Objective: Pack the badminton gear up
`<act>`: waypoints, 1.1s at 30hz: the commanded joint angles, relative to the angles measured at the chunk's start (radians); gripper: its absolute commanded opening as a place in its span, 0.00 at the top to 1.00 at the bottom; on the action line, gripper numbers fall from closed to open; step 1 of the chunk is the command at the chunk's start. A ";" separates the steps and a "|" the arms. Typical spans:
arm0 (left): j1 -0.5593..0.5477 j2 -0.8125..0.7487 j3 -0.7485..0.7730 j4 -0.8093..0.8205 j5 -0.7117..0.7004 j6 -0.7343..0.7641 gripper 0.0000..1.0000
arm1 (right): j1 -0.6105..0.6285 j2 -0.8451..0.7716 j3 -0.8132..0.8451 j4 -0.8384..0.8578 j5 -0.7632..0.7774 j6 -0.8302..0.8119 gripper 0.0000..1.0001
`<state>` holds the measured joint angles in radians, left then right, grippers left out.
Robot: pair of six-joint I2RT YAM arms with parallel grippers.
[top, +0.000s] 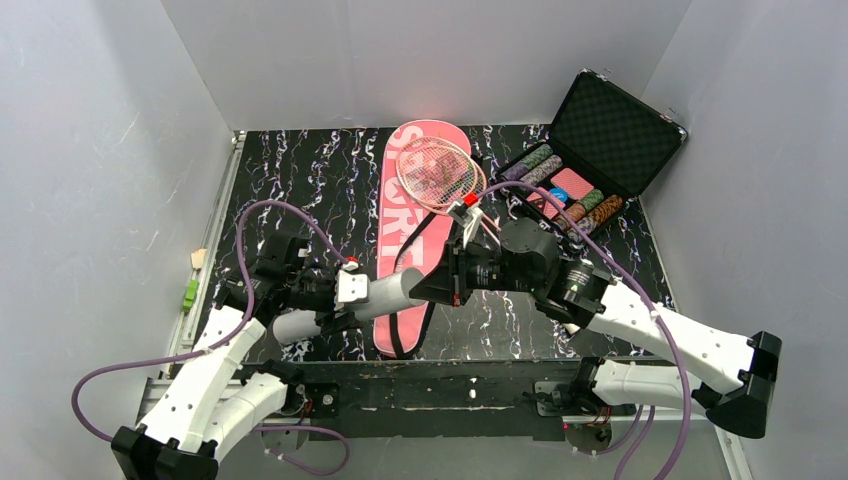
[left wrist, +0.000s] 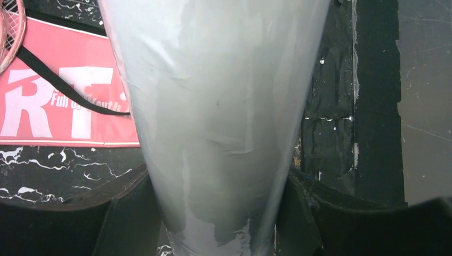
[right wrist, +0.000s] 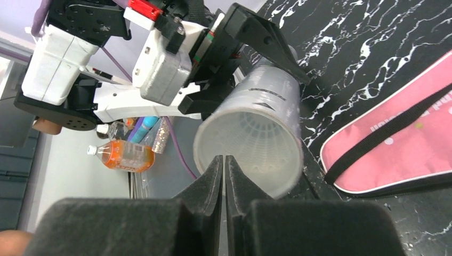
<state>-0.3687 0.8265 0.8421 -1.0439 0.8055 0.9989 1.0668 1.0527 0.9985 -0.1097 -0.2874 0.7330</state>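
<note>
My left gripper (top: pixel 345 300) (left wrist: pixel 216 213) is shut on the white tube (top: pixel 385 295) (left wrist: pixel 224 117), holding it lying level well above the table, its open mouth toward the right arm. In the right wrist view the tube (right wrist: pixel 250 144) faces me, and the white feathers of a shuttlecock (right wrist: pixel 261 138) show deep inside. My right gripper (top: pixel 425 285) (right wrist: pixel 224 160) sits at the tube's mouth, its jaws together but for a hairline slit, with nothing between them. The pink "SPORT" bag (top: pixel 410 215) (left wrist: pixel 64 90) (right wrist: pixel 394 144) lies flat behind. A pink racket (top: pixel 435 172) (left wrist: pixel 8 37) rests on the bag's far end.
An open black case of coloured poker chips (top: pixel 590 150) stands at the back right. Grey walls close in the table on three sides. Small objects (top: pixel 192 285) sit on the left rail. An orange bottle (right wrist: pixel 120 154) lies beyond the table's edge.
</note>
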 commanded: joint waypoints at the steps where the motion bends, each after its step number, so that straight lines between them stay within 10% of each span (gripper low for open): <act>1: -0.004 -0.022 0.029 0.051 0.106 0.003 0.72 | -0.015 -0.039 -0.028 -0.017 0.057 -0.035 0.86; 20: -0.004 -0.020 0.055 0.034 0.115 0.002 0.73 | -0.034 0.101 0.024 0.030 0.051 -0.046 0.77; 25: -0.004 0.013 0.028 0.124 -0.031 -0.115 0.87 | -0.045 0.006 0.084 -0.083 0.142 -0.091 0.45; 33: 0.047 0.348 0.156 0.211 -0.424 -0.280 0.94 | -0.177 -0.168 0.139 -0.421 0.424 -0.092 0.27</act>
<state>-0.3687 1.0428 0.8978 -0.9390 0.5690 0.8356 0.9474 0.9657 1.0931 -0.3557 -0.0582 0.6392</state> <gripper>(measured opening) 0.617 0.724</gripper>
